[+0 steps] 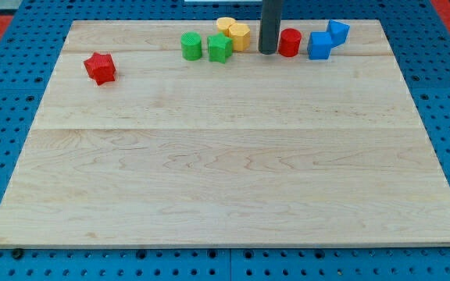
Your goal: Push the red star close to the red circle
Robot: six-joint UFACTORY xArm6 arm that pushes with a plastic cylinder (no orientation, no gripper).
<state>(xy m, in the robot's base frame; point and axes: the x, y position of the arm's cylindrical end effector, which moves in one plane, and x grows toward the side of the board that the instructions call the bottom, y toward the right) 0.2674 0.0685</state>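
Note:
The red star lies near the view's upper left on the wooden board. The red circle, a short cylinder, stands near the view's top, right of centre. My tip is the lower end of the dark rod, which comes down from the view's top edge. The tip sits just left of the red circle, close to it or touching it; I cannot tell which. The tip is far to the right of the red star.
A green circle and a green star sit left of the rod. Two yellow blocks lie behind them. Two blue blocks sit right of the red circle. A blue pegboard surrounds the board.

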